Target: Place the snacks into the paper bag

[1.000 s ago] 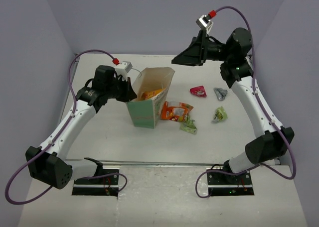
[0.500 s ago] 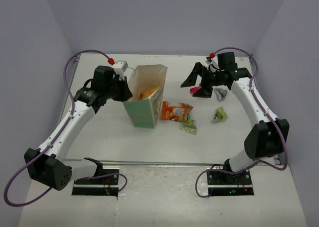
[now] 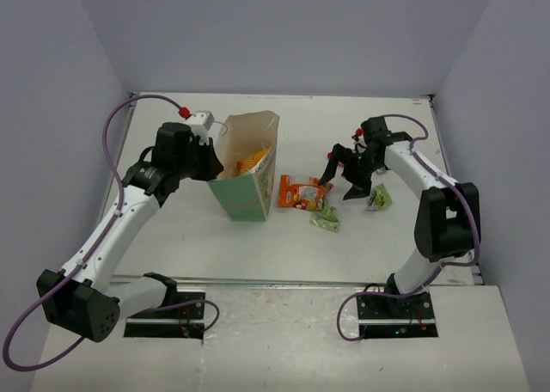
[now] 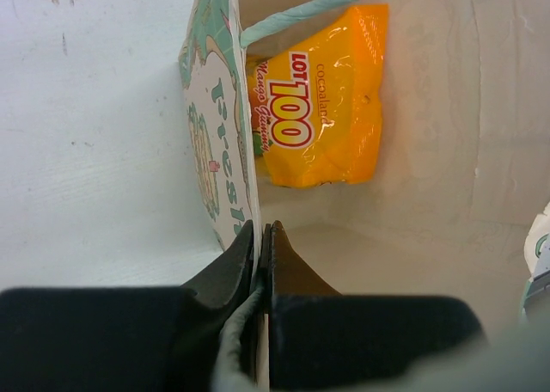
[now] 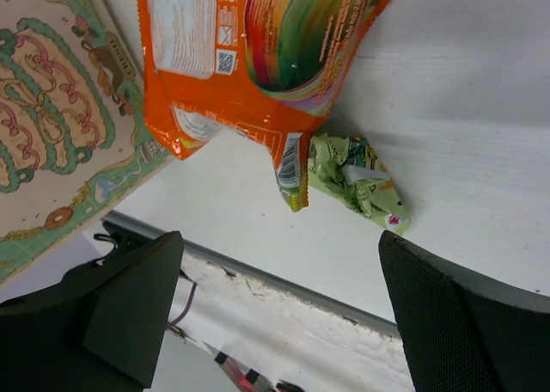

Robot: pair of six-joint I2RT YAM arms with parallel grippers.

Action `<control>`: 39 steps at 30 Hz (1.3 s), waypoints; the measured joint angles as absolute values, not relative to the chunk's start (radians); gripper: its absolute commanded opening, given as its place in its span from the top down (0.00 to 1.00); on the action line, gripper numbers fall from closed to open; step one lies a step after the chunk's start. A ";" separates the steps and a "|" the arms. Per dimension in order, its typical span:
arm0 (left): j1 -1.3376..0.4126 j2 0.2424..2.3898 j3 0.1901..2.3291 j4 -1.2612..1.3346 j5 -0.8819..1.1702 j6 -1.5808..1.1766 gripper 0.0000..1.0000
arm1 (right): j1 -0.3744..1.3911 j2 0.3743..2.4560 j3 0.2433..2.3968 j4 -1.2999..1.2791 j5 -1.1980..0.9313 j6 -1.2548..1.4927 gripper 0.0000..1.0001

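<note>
Packing underway: the left claw [image 4: 260, 237] is clamped tight on the left rim of the paper bag [image 3: 247, 194], apparently to steady it and hold its mouth open toward the loose snacks. The bag stands left of the counter's middle, with a yellow pouch [image 4: 322, 100] already inside. The right claw [image 3: 343, 174], spread wide and empty, is poised just beside the orange pouch [image 3: 301, 192], probably lining up a grasp. One green packet [image 3: 325, 219] lies against that pouch toward the near edge. Another [image 3: 378, 198] sits nearer the right edge.
</note>
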State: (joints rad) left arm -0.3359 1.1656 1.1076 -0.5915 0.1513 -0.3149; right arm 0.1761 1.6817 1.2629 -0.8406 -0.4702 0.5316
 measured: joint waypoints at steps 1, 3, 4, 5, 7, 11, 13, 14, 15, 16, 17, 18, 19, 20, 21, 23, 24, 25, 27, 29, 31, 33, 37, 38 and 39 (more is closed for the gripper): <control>-0.336 1.166 1.108 -0.591 0.151 -0.315 0.97 | 0.176 1.690 1.262 -0.833 -0.463 0.533 0.01; -0.336 1.166 1.108 -0.591 0.150 -0.315 0.97 | 0.177 1.697 1.256 -0.812 -0.457 0.540 0.01; -0.336 1.166 1.108 -0.591 0.148 -0.315 0.97 | 0.178 1.698 1.250 -0.797 -0.454 0.544 0.01; -0.336 1.166 1.108 -0.591 0.147 -0.315 0.97 | 0.181 1.700 1.246 -0.785 -0.451 0.551 0.01; -0.336 1.166 1.108 -0.591 0.144 -0.316 0.95 | 0.191 1.709 1.243 -0.758 -0.436 0.562 0.01; -0.336 1.166 1.108 -0.587 0.139 -0.315 0.42 | 0.210 1.759 1.246 -0.706 -0.432 0.580 0.01; -0.335 1.166 1.108 -0.579 0.129 -0.316 0.14 | 0.221 1.799 1.258 -0.692 -0.430 0.584 0.01; -0.335 1.166 1.108 -0.577 0.125 -0.323 0.07 | 0.227 1.821 1.265 -0.683 -0.428 0.586 0.01; -0.335 1.166 1.108 -0.576 0.120 -0.326 0.00 | 0.233 1.841 1.272 -0.677 -0.427 0.589 0.01; -0.334 1.166 1.108 -0.576 0.116 -0.327 0.00 | 0.238 1.854 1.277 -0.671 -0.426 0.591 0.01; -0.334 1.166 1.108 -0.575 0.111 -0.329 0.00 | 0.247 1.874 1.285 -0.666 -0.422 0.595 0.06; -0.334 1.166 1.108 -0.575 0.107 -0.330 0.00 | 0.253 1.885 1.291 -0.665 -0.418 0.596 0.11; -0.334 1.166 1.108 -0.575 0.106 -0.330 0.00 | 0.259 1.900 1.302 -0.665 -0.415 0.599 0.19; -0.334 1.166 1.109 -0.574 0.107 -0.329 0.00 | 0.265 1.913 1.315 -0.665 -0.413 0.602 0.45; -0.334 1.166 1.110 -0.572 0.107 -0.329 0.00 | 0.270 1.925 1.329 -0.665 -0.413 0.600 0.63; -0.334 1.169 1.118 -0.570 0.112 -0.325 0.00 | 0.276 1.938 1.349 -0.656 -0.409 0.611 1.00; -0.334 1.172 1.127 -0.570 0.115 -0.322 0.00 | 0.278 1.941 1.354 -0.652 -0.412 0.611 1.00; -0.334 1.176 1.140 -0.570 0.119 -0.322 0.00 | 0.279 1.942 1.356 -0.649 -0.414 0.617 1.00; -0.334 1.183 1.169 -0.569 0.127 -0.321 0.00 | 0.279 1.942 1.359 -0.648 -0.414 0.620 1.00; -0.334 1.190 1.208 -0.570 0.139 -0.321 0.00 | 0.279 1.938 1.359 -0.649 -0.413 0.619 1.00; -0.334 1.196 1.242 -0.570 0.154 -0.321 0.00 | 0.279 1.925 1.357 -0.650 -0.408 0.613 1.00; -0.334 1.200 1.275 -0.570 0.171 -0.322 0.00 | 0.279 1.888 1.351 -0.657 -0.390 0.603 1.00; -0.334 1.203 1.312 -0.570 0.190 -0.322 0.00 | 0.277 1.740 1.348 -0.692 -0.344 0.580 1.00; -0.334 1.205 1.317 -0.571 0.191 -0.322 0.00 | 0.276 1.692 1.352 -0.699 -0.330 0.576 1.00; -0.334 1.209 1.323 -0.571 0.191 -0.323 0.00 | 0.275 1.644 1.363 -0.708 -0.316 0.573 1.00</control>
